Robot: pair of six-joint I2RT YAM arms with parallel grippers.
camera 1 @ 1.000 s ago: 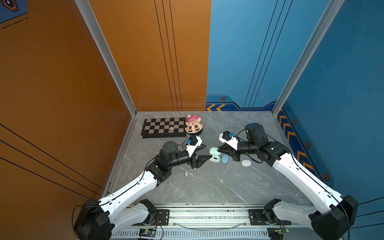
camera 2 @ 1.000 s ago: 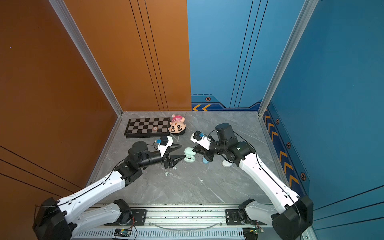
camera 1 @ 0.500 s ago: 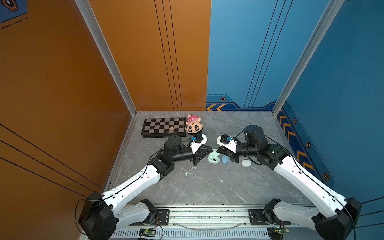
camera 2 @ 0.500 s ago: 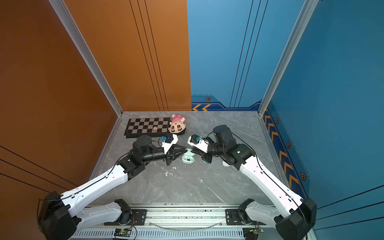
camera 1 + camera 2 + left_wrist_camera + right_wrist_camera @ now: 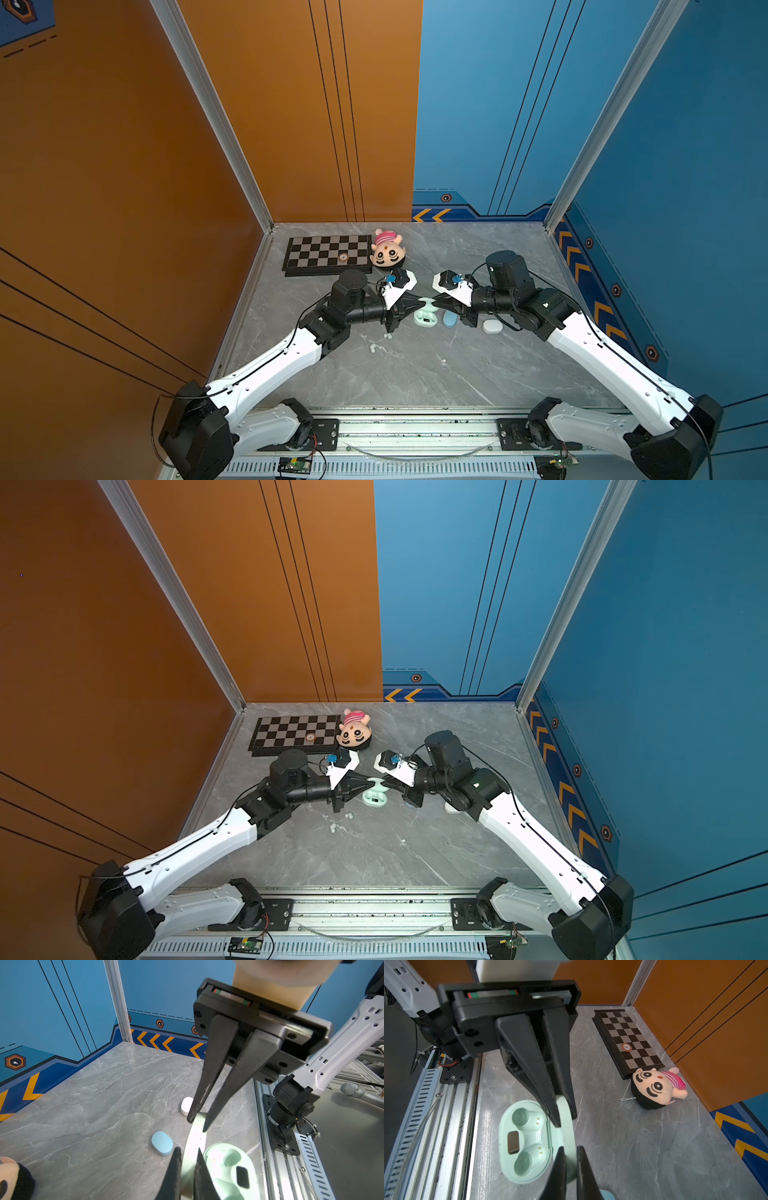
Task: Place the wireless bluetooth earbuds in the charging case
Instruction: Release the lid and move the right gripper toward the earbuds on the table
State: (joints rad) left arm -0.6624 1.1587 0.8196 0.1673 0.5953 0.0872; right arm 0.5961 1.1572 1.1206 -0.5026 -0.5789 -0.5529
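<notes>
Left tool [image 5: 188, 1153] and right tool [image 5: 570, 1150] each pinch the upright lid [image 5: 566, 1126] of the mint charging case [image 5: 529, 1136] from opposite sides, probably to keep it open and steady in the air, while loose earbuds [image 5: 388, 335] lie below, near-left of its empty wells [image 5: 522, 1116].

Within 1 s left gripper [image 5: 188, 1151] advanced to mint case [image 5: 527, 1169], jaws went from open to clamped on lid [image 5: 568, 1126]; right gripper [image 5: 569, 1148] shifted slightly toward it.
</notes>
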